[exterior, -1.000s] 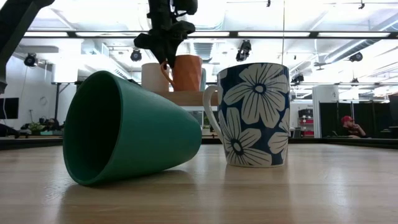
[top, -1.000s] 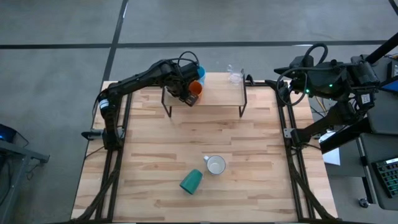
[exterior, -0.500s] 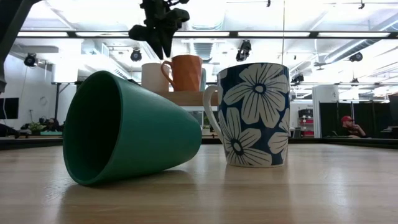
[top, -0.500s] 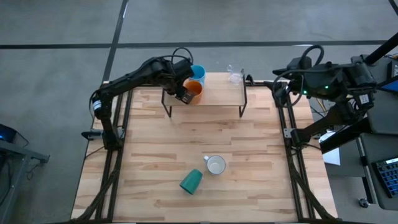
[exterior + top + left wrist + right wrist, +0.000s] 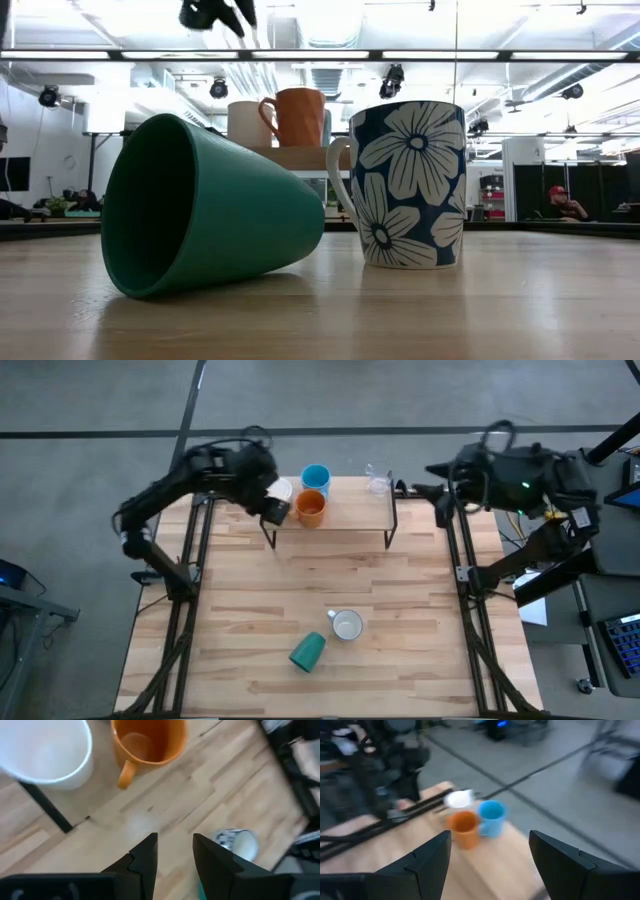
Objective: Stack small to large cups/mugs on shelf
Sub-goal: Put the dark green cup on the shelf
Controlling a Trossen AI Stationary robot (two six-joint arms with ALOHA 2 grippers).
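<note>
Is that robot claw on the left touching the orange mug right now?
Apart. The left wrist view shows the left end effector empty, bare wood between it and the orange mug.

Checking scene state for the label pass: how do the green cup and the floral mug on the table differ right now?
Pose: the green cup lies on its side, mouth open sideways; the floral mug stands upright.
Look: the green cup is plain teal-green; the floral mug is dark blue with white flowers.
Handle: the floral mug has one; none shows on the green cup.
Shared: both sit on the table, off the shelf, close together, with no claw near them.
</note>
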